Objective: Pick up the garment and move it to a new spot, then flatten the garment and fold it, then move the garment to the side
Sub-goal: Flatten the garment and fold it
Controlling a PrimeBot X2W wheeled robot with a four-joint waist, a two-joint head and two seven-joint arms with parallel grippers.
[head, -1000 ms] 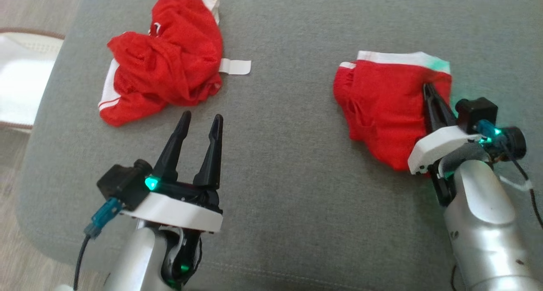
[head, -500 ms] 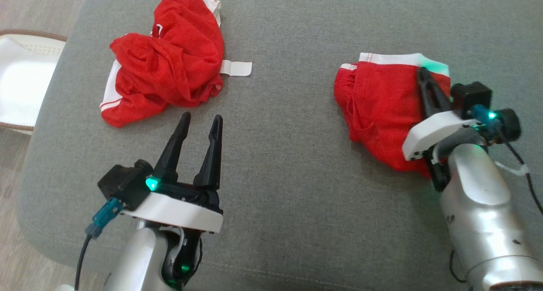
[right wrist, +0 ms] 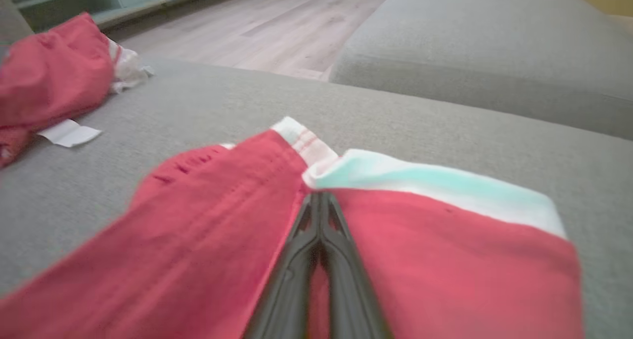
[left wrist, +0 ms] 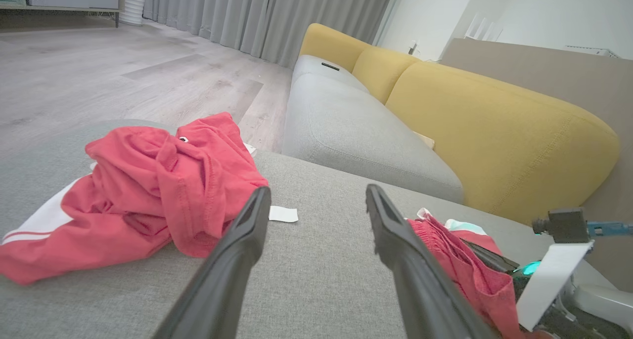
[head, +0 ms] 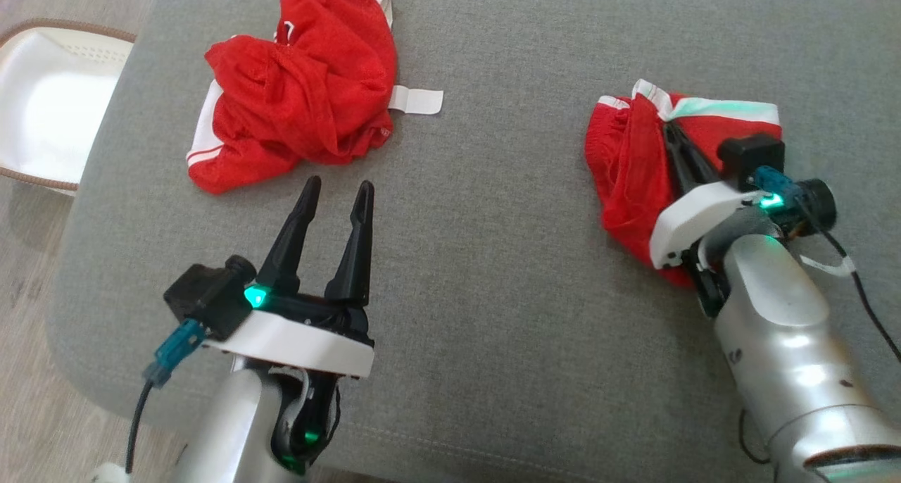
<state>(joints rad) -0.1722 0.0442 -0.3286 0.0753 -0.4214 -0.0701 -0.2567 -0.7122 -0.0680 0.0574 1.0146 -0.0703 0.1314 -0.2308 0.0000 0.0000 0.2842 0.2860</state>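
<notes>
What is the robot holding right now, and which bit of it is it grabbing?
The right gripper is shut but holds nothing; its tips press on the red garment on the right, just under its white band. The open left gripper holds nothing.

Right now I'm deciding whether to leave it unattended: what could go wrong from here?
The right gripper pushes on the red shorts by the white waistband, so the fabric may slip out and the fold come undone. The open left gripper hovers close to the crumpled red garment and could snag it.
</notes>
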